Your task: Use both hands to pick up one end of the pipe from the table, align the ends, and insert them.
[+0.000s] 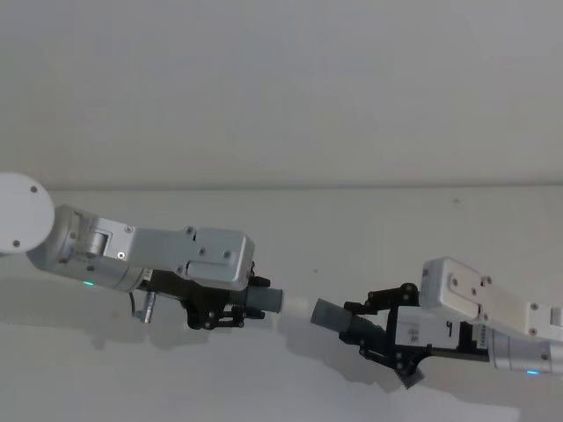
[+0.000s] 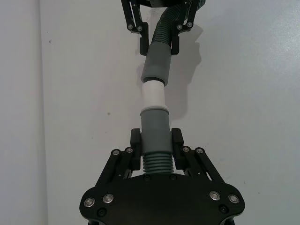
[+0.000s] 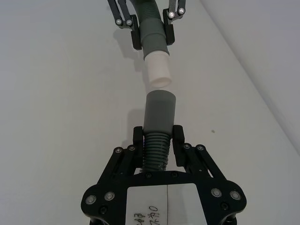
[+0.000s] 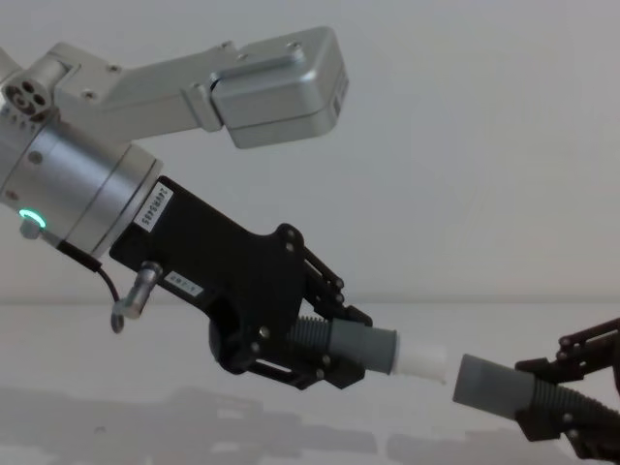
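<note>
My left gripper [image 4: 334, 360] clenched the white-tipped cuff [image 4: 387, 353]; at its three o'clock, my right gripper [image 4: 557, 407] clenched the grey sleeve [image 4: 492, 384], just apart.

Setting: bare robot test station, most likely a lab or test cell; no sign of a home, kitchen or shop.

Evidence:
- Counter [image 1: 369, 220]: plain white, matte, unmarked apart from a few small dark specks.
- Wall [image 1: 281, 88]: plain pale grey, meeting the counter's far edge in a straight line; no window, shelf or furniture on it.
- Arms: machined silver casings with exposed screws, a printed serial label [image 4: 155, 208] and a lit green ring light [image 4: 29, 217] on the left arm.
</note>
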